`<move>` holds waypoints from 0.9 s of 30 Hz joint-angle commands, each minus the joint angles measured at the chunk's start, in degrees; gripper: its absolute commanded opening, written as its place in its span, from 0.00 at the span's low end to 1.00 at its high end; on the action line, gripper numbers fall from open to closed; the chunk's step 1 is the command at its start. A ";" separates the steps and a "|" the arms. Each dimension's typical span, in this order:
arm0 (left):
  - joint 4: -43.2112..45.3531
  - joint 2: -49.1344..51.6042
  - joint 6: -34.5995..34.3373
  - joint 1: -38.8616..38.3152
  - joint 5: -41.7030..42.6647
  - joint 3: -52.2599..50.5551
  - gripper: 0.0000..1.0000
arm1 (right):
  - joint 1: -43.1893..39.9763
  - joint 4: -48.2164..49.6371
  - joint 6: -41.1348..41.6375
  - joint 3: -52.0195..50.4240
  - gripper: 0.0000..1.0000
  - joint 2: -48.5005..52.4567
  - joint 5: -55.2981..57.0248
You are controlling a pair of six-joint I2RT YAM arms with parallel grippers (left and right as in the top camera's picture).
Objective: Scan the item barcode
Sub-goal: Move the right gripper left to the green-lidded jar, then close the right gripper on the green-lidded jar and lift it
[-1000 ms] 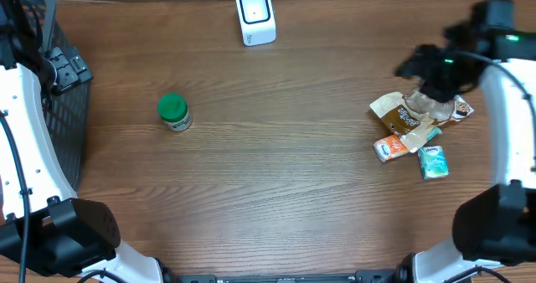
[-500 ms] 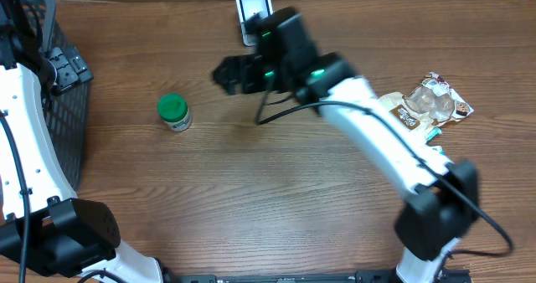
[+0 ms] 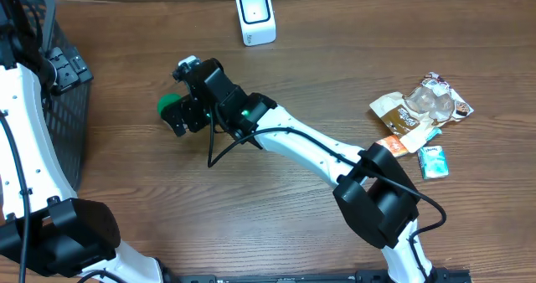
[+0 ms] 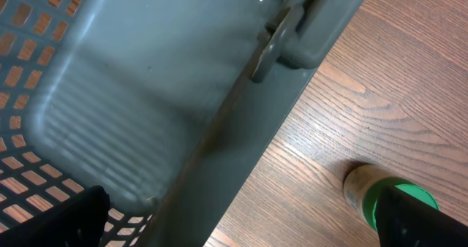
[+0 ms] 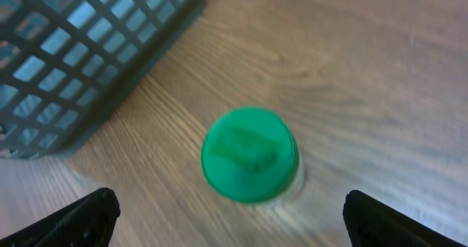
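Note:
The item is a small jar with a green cap [image 3: 168, 106], standing upright on the wooden table left of centre. My right gripper [image 3: 178, 99] hovers over it, open, with a finger on each side and nothing held. From the right wrist the green cap [image 5: 248, 153] lies just ahead of the right gripper [image 5: 241, 221]. The white barcode scanner [image 3: 255, 15] stands at the far edge. My left gripper [image 3: 65, 69] is open beside the basket; in the left wrist view the left gripper [image 4: 248, 229] hangs above the basket rim, with the jar [image 4: 365, 192] at lower right.
A dark grey mesh basket [image 3: 52, 115] fills the left edge, close to the jar; the basket [image 5: 73, 50] also shows in the right wrist view. Several snack packets [image 3: 419, 107], an orange packet [image 3: 391, 146] and a teal tissue pack [image 3: 433, 162] lie at the right.
My right arm has swung from the packet pile at the right, past the scanner, to the green-capped jar at the left, its jaws spreading wider. The left arm has not moved.

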 commanded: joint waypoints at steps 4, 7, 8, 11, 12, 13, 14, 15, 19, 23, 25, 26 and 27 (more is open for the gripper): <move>0.02 0.57 0.72 -0.74 -0.13 -0.04 1.00 | 1.75 1.77 -9.33 0.72 1.00 2.71 2.71; 0.00 0.59 0.72 -0.76 -0.11 -0.04 1.00 | 2.01 2.32 -10.91 0.72 1.00 4.59 4.00; 0.00 0.59 0.70 -0.74 -0.11 -0.04 1.00 | 2.01 2.80 -10.91 0.72 1.00 5.31 3.96; 0.02 0.59 0.70 -0.74 -0.13 -0.04 1.00 | 2.01 4.26 -12.81 0.72 1.00 6.78 2.19; 0.00 0.59 0.70 -0.74 -0.11 -0.04 1.00 | 2.03 4.87 -13.73 0.72 1.00 7.19 1.03; 0.00 0.59 0.70 -0.74 -0.13 -0.04 1.00 | 2.12 5.14 -14.10 0.72 1.00 7.30 0.24; 0.02 0.59 0.72 -0.74 -0.11 -0.04 1.00 | 2.23 5.46 -14.08 0.72 1.00 7.58 0.09; -0.02 0.59 0.70 -0.74 -0.13 -0.04 1.00 | 2.43 5.95 -14.10 0.72 1.00 7.74 0.11; 0.00 0.59 0.70 -1.14 -0.11 -0.04 1.00 | 3.06 8.26 -14.10 0.72 1.00 9.07 0.13; 0.00 0.59 0.70 -1.14 -0.13 -0.04 1.00 | 3.08 10.56 -14.10 0.72 1.00 10.86 0.59; 0.02 0.59 0.70 -1.11 -0.11 -0.04 1.00 | 3.08 12.39 -14.10 0.72 1.00 11.91 0.59; 0.00 0.59 0.70 -1.14 -0.13 -0.04 1.00 | 3.08 13.25 -14.08 0.72 1.00 12.24 0.61; 0.00 0.57 0.70 -1.14 -0.11 -0.04 1.00 | 3.08 14.16 -14.08 0.72 1.00 12.85 0.66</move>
